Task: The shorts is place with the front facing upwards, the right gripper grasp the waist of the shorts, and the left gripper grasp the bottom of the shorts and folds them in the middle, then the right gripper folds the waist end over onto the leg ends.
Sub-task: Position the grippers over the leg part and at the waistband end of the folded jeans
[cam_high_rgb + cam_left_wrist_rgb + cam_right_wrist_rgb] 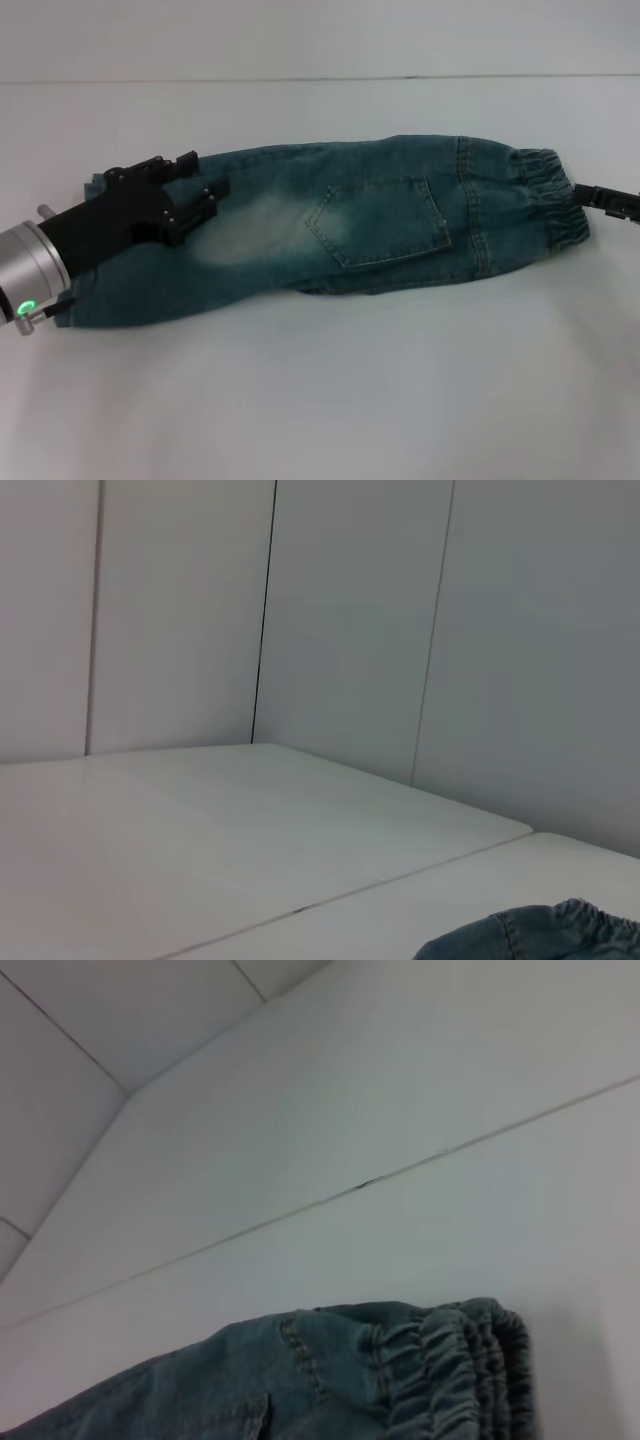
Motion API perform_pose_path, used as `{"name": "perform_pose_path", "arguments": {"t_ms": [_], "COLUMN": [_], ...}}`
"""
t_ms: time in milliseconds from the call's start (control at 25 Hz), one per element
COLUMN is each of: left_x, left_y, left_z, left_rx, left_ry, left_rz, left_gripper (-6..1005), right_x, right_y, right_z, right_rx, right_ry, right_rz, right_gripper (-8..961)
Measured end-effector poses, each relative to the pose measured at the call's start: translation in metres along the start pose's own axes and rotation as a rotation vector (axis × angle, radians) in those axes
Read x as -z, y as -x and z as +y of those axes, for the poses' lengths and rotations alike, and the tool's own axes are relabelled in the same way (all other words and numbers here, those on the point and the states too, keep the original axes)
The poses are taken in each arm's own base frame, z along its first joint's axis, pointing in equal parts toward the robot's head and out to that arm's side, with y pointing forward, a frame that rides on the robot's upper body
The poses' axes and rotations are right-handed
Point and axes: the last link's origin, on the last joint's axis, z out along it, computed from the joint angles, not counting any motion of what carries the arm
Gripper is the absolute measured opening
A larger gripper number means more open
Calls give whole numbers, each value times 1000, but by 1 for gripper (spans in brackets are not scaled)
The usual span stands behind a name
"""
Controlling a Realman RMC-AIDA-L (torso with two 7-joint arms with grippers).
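shorts [340, 225]: one pair, folded lengthwise on the table [320, 400]
waist [548, 205]: one gathered band, at the right end
pocket [380, 222]: one stitched patch pocket showing
pale patches: one clear faded patch [245, 225] near the left end
grippers: two, the left gripper [195, 185] over the leg end and the right gripper [610, 200] at the waist edge
table seams: one line [300, 78] across the far tabletop
green lights: one [27, 306] on the left wrist

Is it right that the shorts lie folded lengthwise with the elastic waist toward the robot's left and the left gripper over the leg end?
Not quite. The head view shows the waist of the shorts toward the robot's right; the left gripper is over the leg end.
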Motion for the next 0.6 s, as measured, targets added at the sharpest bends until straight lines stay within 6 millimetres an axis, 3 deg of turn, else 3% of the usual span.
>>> {"name": "perform_pose_path", "arguments": {"t_ms": [160,240,600], "left_x": [0,-1,-1], "left_y": [0,0,0], "left_z": [0,0,1], "left_rx": [-1,-2,-1], "left_ry": [-1,0,3], "left_rz": [0,0,2], "left_gripper": [603,361,61], "right_x": [-11,-17,-27], "right_y": [1,1,2], "right_z": [6,9,15], "right_rx": [15,22,0], "right_ry": [2,-3,-9], "right_rz": [23,39,69], "right_gripper": [915,916,804]}}
